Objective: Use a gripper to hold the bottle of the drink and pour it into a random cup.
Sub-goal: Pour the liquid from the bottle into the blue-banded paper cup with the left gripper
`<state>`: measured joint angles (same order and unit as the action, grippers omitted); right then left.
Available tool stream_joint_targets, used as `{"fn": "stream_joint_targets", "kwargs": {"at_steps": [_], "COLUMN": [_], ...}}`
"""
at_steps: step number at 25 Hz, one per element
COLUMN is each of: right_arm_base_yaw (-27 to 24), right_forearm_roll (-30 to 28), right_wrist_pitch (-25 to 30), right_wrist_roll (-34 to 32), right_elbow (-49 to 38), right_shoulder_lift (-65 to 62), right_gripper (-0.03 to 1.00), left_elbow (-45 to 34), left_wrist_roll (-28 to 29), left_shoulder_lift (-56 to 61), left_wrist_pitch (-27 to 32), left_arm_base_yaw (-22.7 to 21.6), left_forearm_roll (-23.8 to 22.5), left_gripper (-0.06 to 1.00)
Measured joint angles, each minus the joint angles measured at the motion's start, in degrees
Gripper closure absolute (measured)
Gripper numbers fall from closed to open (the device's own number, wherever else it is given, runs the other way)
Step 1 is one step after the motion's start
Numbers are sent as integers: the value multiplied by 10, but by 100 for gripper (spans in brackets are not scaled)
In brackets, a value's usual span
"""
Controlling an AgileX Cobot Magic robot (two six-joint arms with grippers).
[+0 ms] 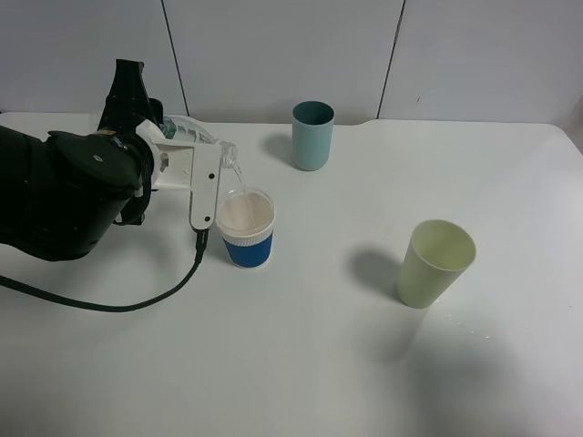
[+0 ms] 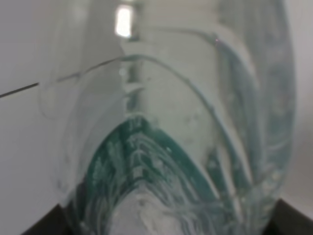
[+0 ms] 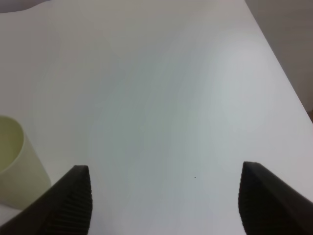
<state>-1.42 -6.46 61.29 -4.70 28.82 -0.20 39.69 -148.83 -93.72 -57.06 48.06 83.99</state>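
Note:
My left gripper (image 1: 187, 146), a white boxy head on a bulky black arm, is shut on the clear bottle (image 1: 196, 135) with the green label. The bottle is tipped over, its open neck above the blue and white paper cup (image 1: 246, 228). A thin stream of liquid runs from the neck into the cup, which holds pale liquid. In the left wrist view the bottle (image 2: 181, 137) fills the frame, very close. My right gripper (image 3: 164, 196) is open and empty above the bare table; it is out of the exterior view.
A teal cylindrical cup (image 1: 312, 135) stands at the back middle. A pale green tapered cup (image 1: 435, 262) stands at the right and shows in the right wrist view (image 3: 12, 166). A black cable (image 1: 137, 300) trails from the left arm across the white table (image 1: 301, 364).

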Motion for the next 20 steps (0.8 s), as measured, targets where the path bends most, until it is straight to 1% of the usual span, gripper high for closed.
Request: {"fn": "stream_joint_targets", "kwargs": {"at_steps": [6, 20], "right_arm_base_yaw": [0, 0], "right_forearm_roll": [0, 0], "right_wrist_pitch": [0, 0], "right_wrist_roll": [0, 0], "right_elbow": [0, 0], "right_shoulder_lift": [0, 0], "right_gripper": [33, 33], "left_elbow": [0, 0], "left_wrist_roll": [-18, -21], "left_shoulder_lift": [0, 0], "left_wrist_pitch": [0, -6], "left_arm_base_yaw": [0, 0], "left_forearm_roll": [0, 0], "left_gripper": [44, 44]}}
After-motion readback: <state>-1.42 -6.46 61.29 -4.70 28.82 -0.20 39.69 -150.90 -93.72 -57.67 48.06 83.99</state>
